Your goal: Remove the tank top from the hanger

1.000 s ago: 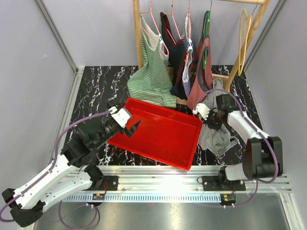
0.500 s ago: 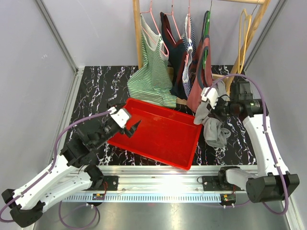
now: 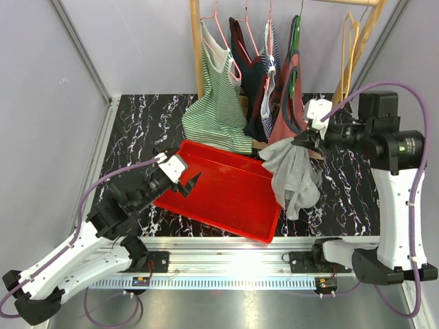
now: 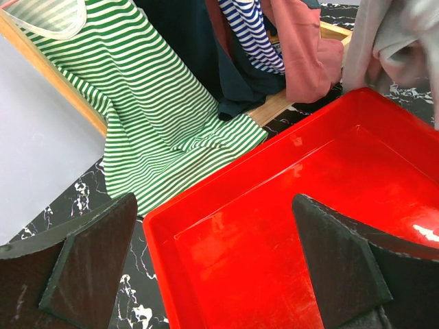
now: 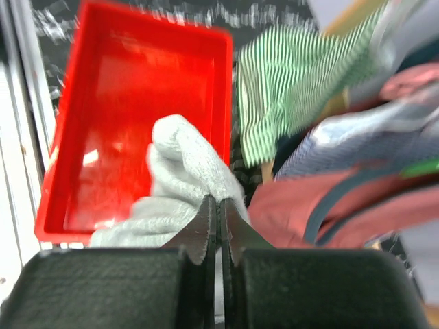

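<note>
While the left gripper [image 3: 180, 184] sits open, the right gripper [image 5: 219, 209] pinches the grey tank top [image 3: 293, 175], hanger-free: nearly done, I think.

Grey tank top [image 3: 293, 177]: matt knit cloth; red tray [image 3: 233, 195]: v. glossy plastic; rack [image 3: 195, 41]: bare wood.

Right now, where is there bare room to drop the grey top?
The red tray is empty; only the open left gripper hangs at its left rim. Bare table lies left of the striped top and right of the tray. It is crowded at the back under the hanging tops.
</note>
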Tool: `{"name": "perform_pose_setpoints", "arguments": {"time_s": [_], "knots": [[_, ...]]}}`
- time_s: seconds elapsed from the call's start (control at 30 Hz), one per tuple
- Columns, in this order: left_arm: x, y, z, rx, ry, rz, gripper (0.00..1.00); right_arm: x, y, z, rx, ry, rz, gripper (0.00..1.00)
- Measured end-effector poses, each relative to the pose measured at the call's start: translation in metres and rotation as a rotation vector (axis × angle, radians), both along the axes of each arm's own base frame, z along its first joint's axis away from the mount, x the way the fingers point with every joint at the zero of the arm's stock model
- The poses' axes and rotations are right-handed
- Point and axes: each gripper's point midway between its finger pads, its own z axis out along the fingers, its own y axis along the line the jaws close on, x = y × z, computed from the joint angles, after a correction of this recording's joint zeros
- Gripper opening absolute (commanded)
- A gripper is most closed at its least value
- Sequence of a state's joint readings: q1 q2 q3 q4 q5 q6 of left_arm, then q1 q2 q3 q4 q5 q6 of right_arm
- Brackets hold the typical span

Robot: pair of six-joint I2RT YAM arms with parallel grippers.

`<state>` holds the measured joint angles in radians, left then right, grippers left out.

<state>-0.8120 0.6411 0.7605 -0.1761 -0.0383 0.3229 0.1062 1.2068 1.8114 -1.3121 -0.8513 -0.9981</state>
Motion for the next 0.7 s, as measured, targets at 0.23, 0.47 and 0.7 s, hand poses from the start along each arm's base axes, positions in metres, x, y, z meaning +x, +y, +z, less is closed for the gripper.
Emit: {"name": "perform_pose_setpoints", "arguments": {"time_s": [0.23,0.47,0.7], "knots": [[0.001,0.001,0.000,0.000,0.000,0.005,0.99,-0.002,0.029,0.052,0.122,-0.040,0.128,0.00],[0.003,0.003,0.000,0.002,0.000,0.018,0.99,0.010,0.056,0.064,0.194,0.011,0.197,0.00],[0.002,0.006,0.003,-0.006,-0.007,0.024,0.99,0.023,0.073,0.002,0.147,0.156,0.212,0.00]]}}
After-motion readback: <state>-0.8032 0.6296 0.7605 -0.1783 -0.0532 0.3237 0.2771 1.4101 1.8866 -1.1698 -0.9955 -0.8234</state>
